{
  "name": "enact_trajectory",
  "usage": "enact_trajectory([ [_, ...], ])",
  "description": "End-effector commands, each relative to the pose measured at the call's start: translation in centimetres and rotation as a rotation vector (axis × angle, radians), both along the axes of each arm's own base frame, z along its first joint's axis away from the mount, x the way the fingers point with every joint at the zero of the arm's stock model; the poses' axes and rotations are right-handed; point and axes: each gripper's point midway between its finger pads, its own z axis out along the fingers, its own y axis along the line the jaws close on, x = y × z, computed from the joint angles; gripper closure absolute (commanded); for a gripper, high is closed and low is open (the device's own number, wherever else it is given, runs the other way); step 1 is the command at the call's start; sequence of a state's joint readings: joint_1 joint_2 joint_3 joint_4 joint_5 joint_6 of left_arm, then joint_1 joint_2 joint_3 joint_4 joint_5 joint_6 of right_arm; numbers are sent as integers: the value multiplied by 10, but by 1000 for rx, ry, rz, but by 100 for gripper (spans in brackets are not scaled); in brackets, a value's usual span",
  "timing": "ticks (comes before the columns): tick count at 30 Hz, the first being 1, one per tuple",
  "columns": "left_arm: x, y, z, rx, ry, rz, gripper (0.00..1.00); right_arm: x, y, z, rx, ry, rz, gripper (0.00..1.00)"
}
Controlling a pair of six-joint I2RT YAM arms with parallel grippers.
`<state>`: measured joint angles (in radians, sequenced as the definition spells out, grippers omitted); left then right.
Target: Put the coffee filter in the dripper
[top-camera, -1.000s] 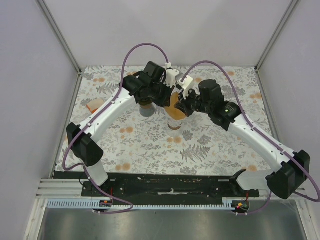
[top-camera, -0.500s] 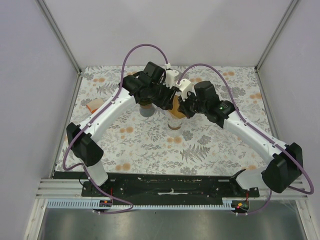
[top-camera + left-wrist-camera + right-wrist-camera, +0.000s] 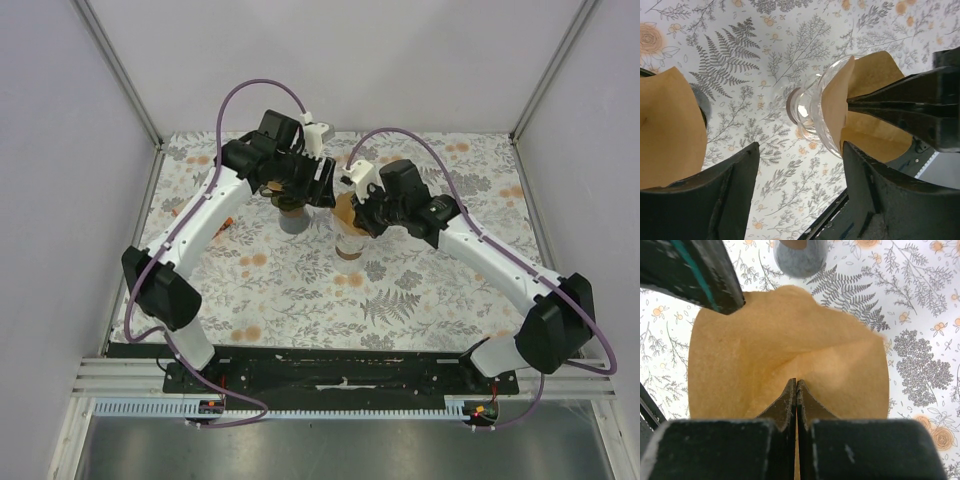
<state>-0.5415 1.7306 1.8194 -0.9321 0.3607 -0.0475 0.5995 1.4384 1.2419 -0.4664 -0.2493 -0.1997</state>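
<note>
Over the tabletop point(image 3: 420, 290), the right gripper point(image 3: 796, 382) is pressing with shut, empty jaws into the coffee filter point(image 3: 790, 340), partly inside the glass dripper point(image 3: 807, 107). The left gripper point(image 3: 800, 155) is hovering beside, jaws apart. Next, I judge: seating it deeper, then backing away.

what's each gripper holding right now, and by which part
The right gripper is shut but holding nothing, its tips pressing inside the coffee filter. The left gripper is open, holding nothing.
</note>
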Motion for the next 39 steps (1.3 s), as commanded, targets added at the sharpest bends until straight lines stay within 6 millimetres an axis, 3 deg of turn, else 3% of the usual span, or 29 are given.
enact_trajectory([
  [1, -16, -12, 30, -127, -8, -38, 31, 1, 7, 11, -8, -18, 28, 100],
  [5, -21, -13, 11, -120, 41, -39, 39, -3, 17, 12, -10, -27, 61, 100],
  [8, -19, -11, 8, -108, 35, -34, 41, 0, 24, 13, -21, -41, 73, 100],
  [13, -15, -4, 16, -124, 26, -15, 40, 8, 26, 12, -79, -58, 71, 100],
  [20, -13, 11, 41, -202, 11, -13, 24, 8, 25, -11, -150, -10, 83, 100],
  [25, -13, 22, 58, -239, -13, 0, 22, 5, 31, -20, -185, 1, 108, 100],
  [31, -19, 19, 41, -271, 45, 29, 22, 7, 40, -26, -229, 10, 124, 100],
  [39, -21, 12, 27, -267, 81, 53, 33, 5, 36, -24, -276, 3, 105, 100],
])
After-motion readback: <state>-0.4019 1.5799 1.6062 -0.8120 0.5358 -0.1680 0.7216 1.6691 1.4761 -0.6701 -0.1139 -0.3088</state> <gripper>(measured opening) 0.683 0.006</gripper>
